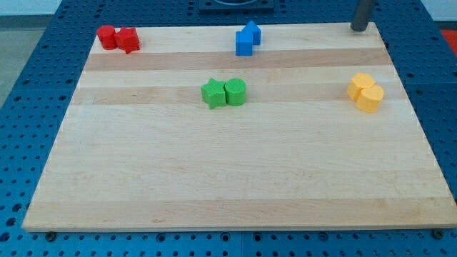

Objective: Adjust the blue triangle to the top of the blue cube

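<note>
Two blue blocks stand touching near the board's top edge, a little right of the middle. The blue cube [244, 45] is the nearer one. The blue triangle [253, 31] sits just behind it, toward the view's top and slightly right. My tip [358, 29] rests at the board's top right corner, far to the right of both blue blocks and touching no block.
Two red blocks [118, 38] sit together at the top left corner. Two green blocks [223, 93] sit side by side below the blue pair. Two yellow blocks [365, 92] sit at the right. The wooden board [228, 171] lies on a blue pegboard table.
</note>
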Tool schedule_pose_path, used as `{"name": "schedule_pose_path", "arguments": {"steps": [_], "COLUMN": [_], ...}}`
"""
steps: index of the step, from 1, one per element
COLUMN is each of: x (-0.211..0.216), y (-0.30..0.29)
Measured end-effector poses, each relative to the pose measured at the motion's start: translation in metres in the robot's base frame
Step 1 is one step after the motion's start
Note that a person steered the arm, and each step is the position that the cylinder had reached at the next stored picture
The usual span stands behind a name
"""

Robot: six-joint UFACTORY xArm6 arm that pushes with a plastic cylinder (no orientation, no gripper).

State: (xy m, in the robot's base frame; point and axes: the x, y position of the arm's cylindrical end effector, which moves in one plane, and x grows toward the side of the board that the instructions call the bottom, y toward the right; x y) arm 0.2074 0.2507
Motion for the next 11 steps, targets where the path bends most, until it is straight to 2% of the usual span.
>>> {"name": "schedule_pose_path", "arguments": {"steps": [2,5,7,9,11], "x": [0.023,0.012,0.0,0.002,0.021], "y": [-0.088,-0.122,-0.172,-0.214,-0.244]}}
